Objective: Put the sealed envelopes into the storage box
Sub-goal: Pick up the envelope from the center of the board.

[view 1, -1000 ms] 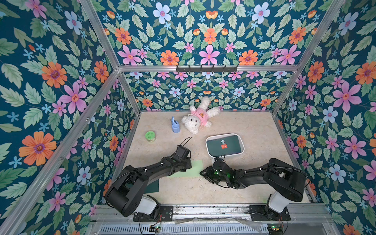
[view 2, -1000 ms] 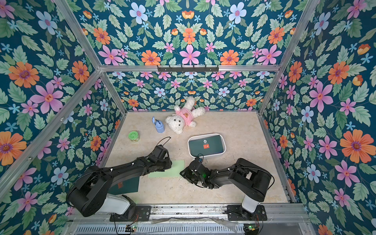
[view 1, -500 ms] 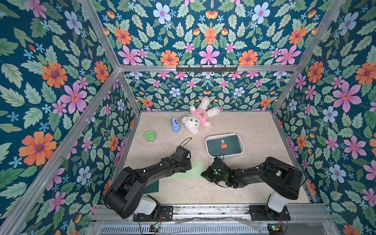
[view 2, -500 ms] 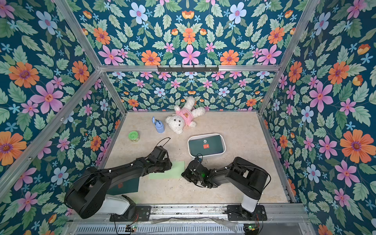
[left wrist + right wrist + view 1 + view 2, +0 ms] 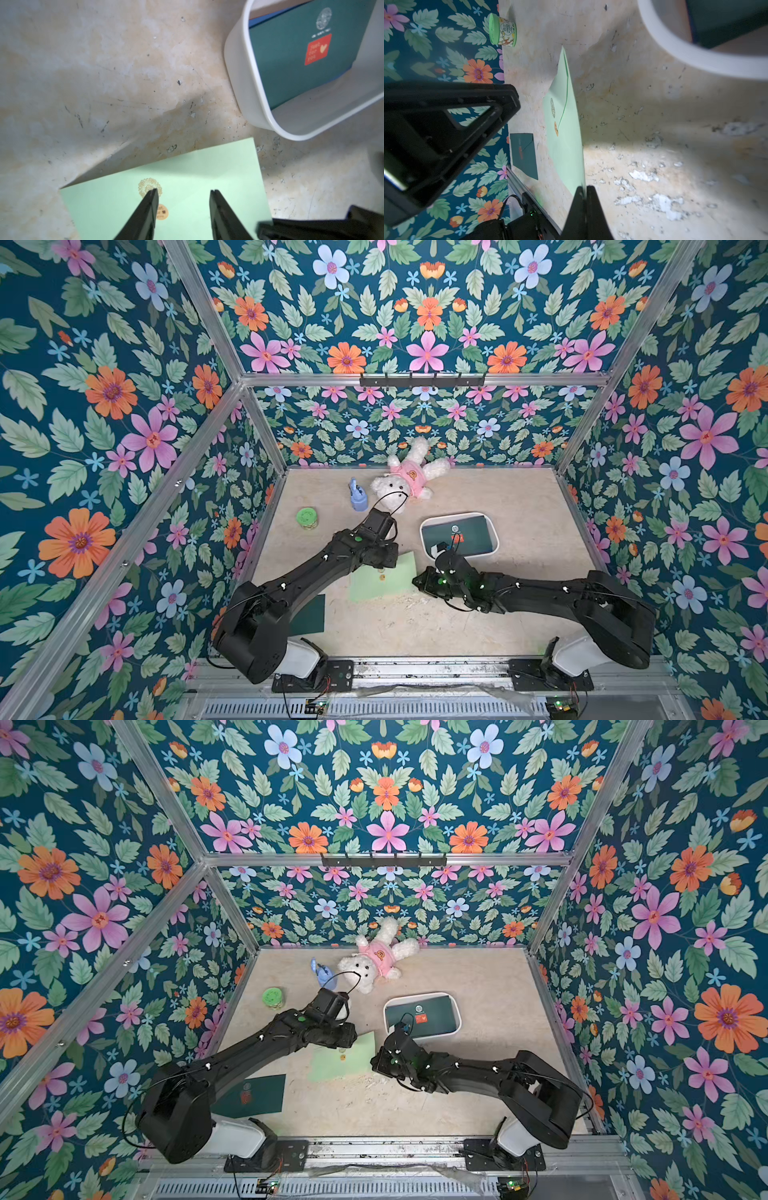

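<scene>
Envelopes first: I have the light green envelope (image 5: pixel 564 133) pinched at its edge in my closed right gripper (image 5: pixel 584 192) just beside the storage box (image 5: pixel 494 545), left gripper (image 5: pixel 182 193) parted and empty above it, so next I lift it over the rim.

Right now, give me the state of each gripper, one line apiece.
Left gripper: open, fingers apart over the light green envelope, gripping nothing.
Right gripper: shut on the light green envelope's edge.
</scene>
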